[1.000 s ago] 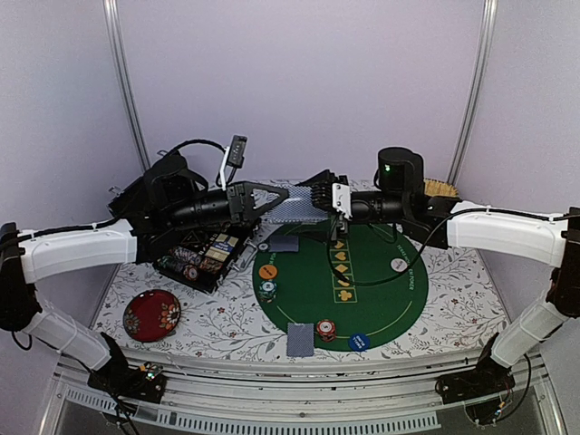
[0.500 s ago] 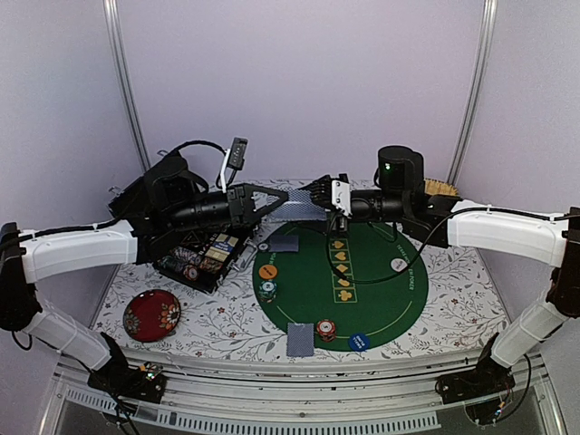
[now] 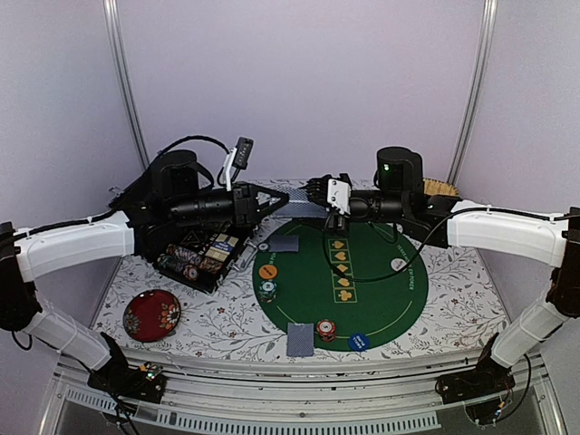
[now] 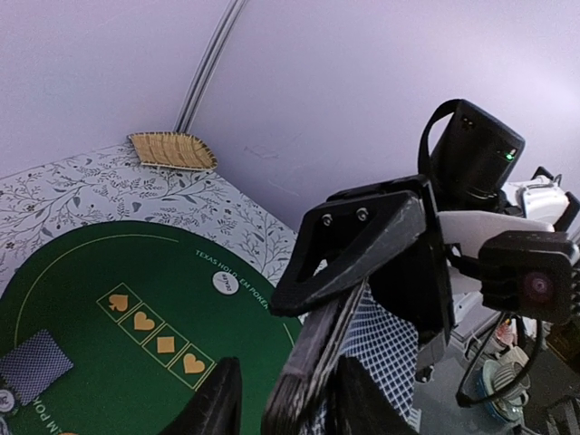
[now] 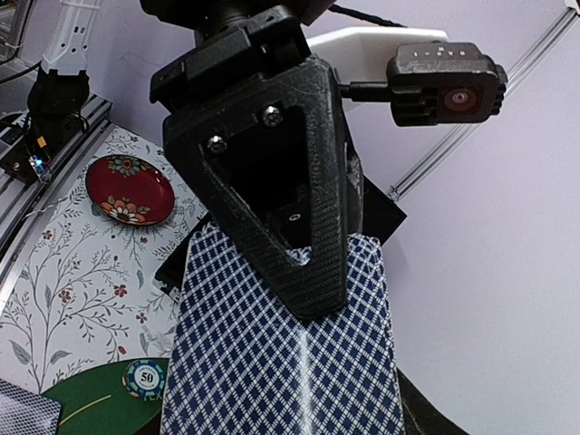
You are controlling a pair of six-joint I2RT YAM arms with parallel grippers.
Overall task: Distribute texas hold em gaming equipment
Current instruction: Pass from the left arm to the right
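While both meet over the counter (image 3: pixel 458 299), right hand (image 3: pixel 315 190) is closing on a playing card (image 5: pixel 272 362), and left hand (image 3: pixel 276 197) sits spread at its end.

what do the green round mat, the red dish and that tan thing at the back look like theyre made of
Green round mat: looks like felt or similar cloth, matte, lying flat with printed suits. Red floral dish: probably glazed ceramic or lacquer, going by its slight sheen. Tan piece: woven straw or rattan, ribbed weave visible, dull finish.
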